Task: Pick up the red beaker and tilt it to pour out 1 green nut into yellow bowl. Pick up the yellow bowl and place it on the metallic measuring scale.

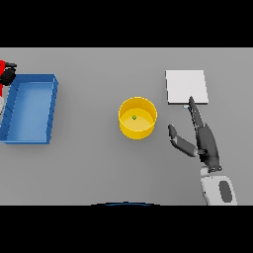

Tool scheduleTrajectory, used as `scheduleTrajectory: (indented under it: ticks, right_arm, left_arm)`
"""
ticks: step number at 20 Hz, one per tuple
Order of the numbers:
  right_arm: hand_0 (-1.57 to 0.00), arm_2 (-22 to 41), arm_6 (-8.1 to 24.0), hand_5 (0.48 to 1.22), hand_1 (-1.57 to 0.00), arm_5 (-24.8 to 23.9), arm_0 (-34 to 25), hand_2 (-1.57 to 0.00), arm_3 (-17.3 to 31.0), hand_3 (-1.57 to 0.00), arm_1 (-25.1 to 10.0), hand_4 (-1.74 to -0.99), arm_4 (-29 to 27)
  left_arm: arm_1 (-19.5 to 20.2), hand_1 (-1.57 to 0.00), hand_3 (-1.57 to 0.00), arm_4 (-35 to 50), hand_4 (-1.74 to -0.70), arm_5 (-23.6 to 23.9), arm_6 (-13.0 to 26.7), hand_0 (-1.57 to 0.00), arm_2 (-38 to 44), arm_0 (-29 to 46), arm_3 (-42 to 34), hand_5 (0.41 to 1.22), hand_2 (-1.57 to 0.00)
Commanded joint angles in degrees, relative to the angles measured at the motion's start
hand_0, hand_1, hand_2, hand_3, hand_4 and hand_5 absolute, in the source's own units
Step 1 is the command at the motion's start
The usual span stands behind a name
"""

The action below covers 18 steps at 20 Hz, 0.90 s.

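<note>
Far left, at the frame's edge, your left hand [9, 72] grips the red beaker [4, 66] beside the blue rectangular tray [51, 109]. Centre, the round yellow bowl [138, 127] holds one green nut [134, 117], bare table all round. Right hand [206, 144] is open, fingertips overlapping the flat pale square scale [186, 85].

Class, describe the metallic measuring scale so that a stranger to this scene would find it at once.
Start at the grey table and look to its far right side, beyond the yellow bowl. There lies the metallic measuring scale, a flat pale square plate, with the right hand reaching a fingertip to its near edge. Unlike the bowl and the blue tray, it has no walls.
</note>
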Motion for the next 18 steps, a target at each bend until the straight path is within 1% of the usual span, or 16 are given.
scheduleTrajectory:
  ticks: [1,2,3,5,6,7,8,9,10,11,12,13,15,16,18]
  right_arm:
    - [0.0,-0.1,-0.6,0.687,0.0,0.1,0.3,0.0,-0.3,0.0,-0.2,-1.186,-0.2]
    - [0.0,0.2,-0.6,0.686,0.0,0.0,0.4,0.0,-0.5,0.0,0.1,-1.177,-0.1]
    - [0.0,-0.2,-0.4,0.683,0.0,0.3,0.6,0.0,-0.4,0.0,-0.3,-1.17,-0.5]
    - [0.0,-0.2,-0.4,0.679,0.0,0.4,0.5,0.0,-0.4,0.0,-0.2,-1.168,-0.6]
    - [0.0,-0.5,0.4,0.678,0.0,0.4,-0.4,0.0,0.4,0.0,-0.4,-1.165,-0.6]
    - [0.0,-0.1,-0.1,0.675,0.0,0.1,-0.2,0.0,0.6,0.0,-0.2,-1.165,0.0]
    - [0.0,0.3,-0.7,0.671,0.0,-0.1,0.4,0.0,0.3,0.0,-0.2,-1.163,0.5]
    - [0.0,0.4,-0.9,0.669,0.0,-0.1,0.6,0.0,0.5,0.0,0.1,-1.159,0.6]
    - [0.0,0.3,-0.5,0.669,0.0,-0.3,0.1,0.0,0.6,0.0,0.1,-1.161,0.6]
    - [0.0,0.2,-0.7,0.671,0.0,-0.2,0.5,0.0,0.1,0.0,0.0,-1.162,0.4]
    - [0.0,0.3,-1.1,0.673,0.0,0.1,1.1,0.0,-0.5,0.0,0.0,-1.156,-0.2]
    - [0.0,-0.3,-1.0,0.677,0.0,-0.2,0.6,0.0,0.2,0.0,-0.3,-1.151,-0.1]
    - [0.0,-0.2,-1.2,0.685,0.0,0.6,0.4,0.0,-0.6,0.0,-0.9,-1.145,-0.5]
    - [0.0,-0.3,-0.6,0.688,0.0,0.6,0.3,0.0,-0.5,0.0,-1.0,-1.148,-0.6]
    - [0.0,-0.2,-0.7,0.688,0.0,0.8,0.7,0.0,-0.6,0.0,-1.2,-1.16,-0.4]
  left_arm:
    - [0.9,-1.57,-1.38,0.4,-1.74,1.0,0.9,-1.57,-0.7,1.8,-2.5,1.221,-1.57]
    - [1.7,-1.57,-1.39,1.2,-1.74,1.6,2.2,-1.57,-1.3,2.7,-4.3,1.15,-1.57]
    - [1.7,-1.57,-1.38,2.1,-1.74,1.8,2.2,-1.57,-1.9,3.4,-5.4,1.076,-1.57]
    - [2.7,-1.57,-1.37,4.8,-1.73,0.6,3.4,-1.57,-3.1,5.0,-8.1,0.955,-1.57]
    - [3.8,-1.57,-1.41,5.5,-1.66,-1.0,4.1,-1.57,-4.2,4.9,-9.5,0.888,-1.57]
    - [4.8,-1.57,-1.37,6.4,-1.49,-1.8,2.6,-1.57,-4.6,6.0,-11.5,0.827,-1.57]
    - [6.3,-1.54,-1.24,6.3,-1.31,-4.7,1.5,-1.57,-5.4,6.0,-12.5,0.774,-1.49]
    - [7.1,-1.38,-1.1,6.3,-1.15,-7.2,-0.3,-1.5,-5.8,6.3,-13.5,0.74,-1.31]
    - [7.6,-1.1,-0.88,7.7,-1.03,-10.2,-2.8,-1.25,-5.3,7.3,-14.4,0.714,-1.05]
    - [8.2,-0.88,-0.71,8.6,-0.93,-11.9,-3.2,-1.0,-5.4,8.2,-15.5,0.697,-0.84]
    - [8.6,-0.71,-0.57,9.4,-0.87,-13.3,-3.3,-0.8,-5.1,8.4,-15.8,0.682,-0.67]
    - [9.4,-0.56,-0.45,9.5,-0.82,-14.5,-3.2,-0.64,-5.2,8.4,-15.8,0.667,-0.54]
    - [9.8,-0.36,-0.29,7.0,-0.76,-15.3,-2.3,-0.41,-7.2,8.1,-15.8,0.651,-0.34]
    - [9.2,-0.29,-0.23,6.3,-0.75,-15.1,-2.4,-0.33,-7.5,7.4,-15.0,0.647,-0.27]
    - [7.6,-0.18,-0.15,4.7,-0.73,-14.2,-2.7,-0.21,-8.4,6.8,-13.1,0.647,-0.18]
